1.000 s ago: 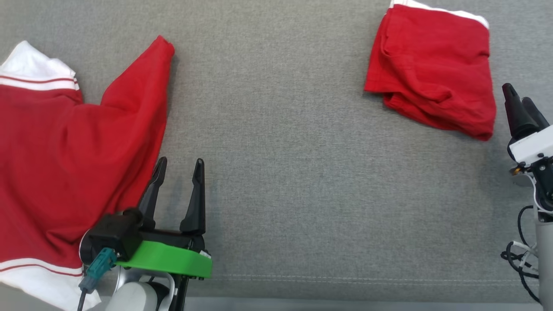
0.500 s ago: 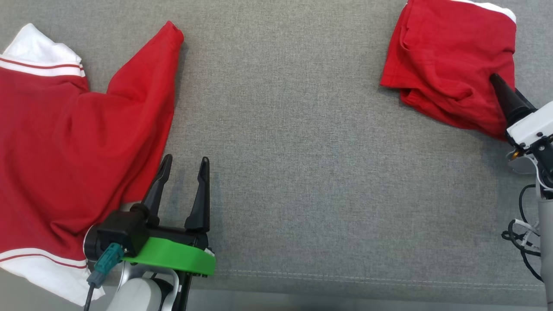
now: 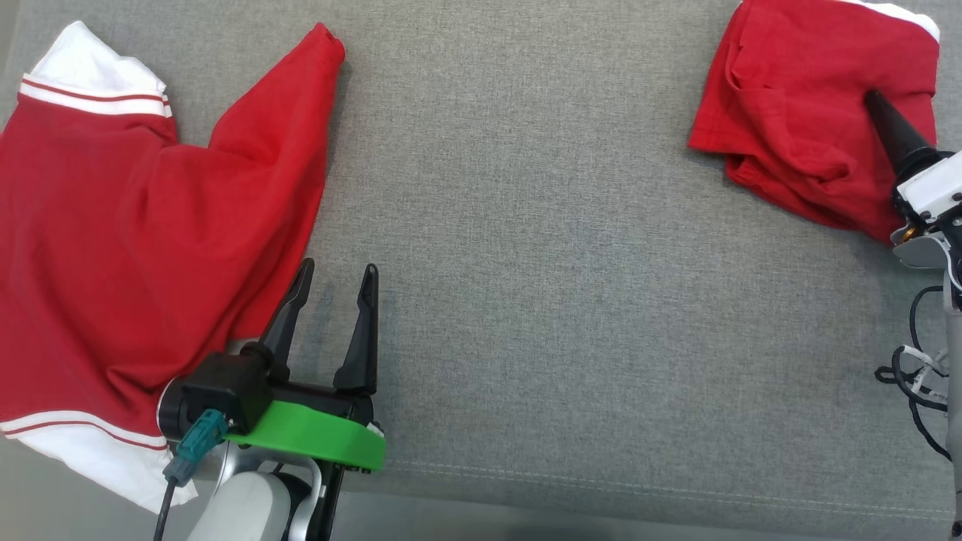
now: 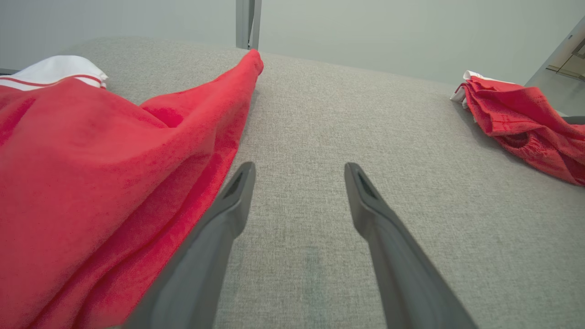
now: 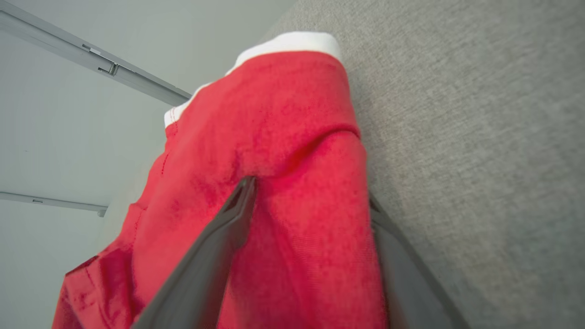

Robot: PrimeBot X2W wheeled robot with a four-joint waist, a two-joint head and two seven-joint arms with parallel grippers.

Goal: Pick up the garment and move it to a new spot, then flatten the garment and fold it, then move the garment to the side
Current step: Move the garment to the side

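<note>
A large red garment [image 3: 113, 248] with white striped trim lies spread at the left, one sleeve reaching up; it also rises at the left of the left wrist view [image 4: 91, 160]. My left gripper [image 3: 338, 267] is held open above the bare grey cloth just right of its edge, with nothing between the fingers [image 4: 299, 167]. A smaller folded red garment [image 3: 797, 98] with a white band lies at the far right [image 4: 525, 119]. My right gripper [image 3: 879, 105] is open over it. In the right wrist view its jaws [image 5: 310, 189] straddle a raised fold of that garment [image 5: 274, 114], one finger partly hidden by the fabric.
Everything lies on a grey fabric-covered surface [image 3: 564, 263] with a stitched seam near its front edge [image 3: 601, 485]. Loose black cables [image 3: 917, 368] hang by the right arm. A pale wall and a metal post [image 4: 247, 23] stand beyond the far edge.
The camera has swung, shifting the whole picture to the right. My right gripper has moved from beside the folded garment to over it, its fingers now around a fold. The left gripper stays open.
</note>
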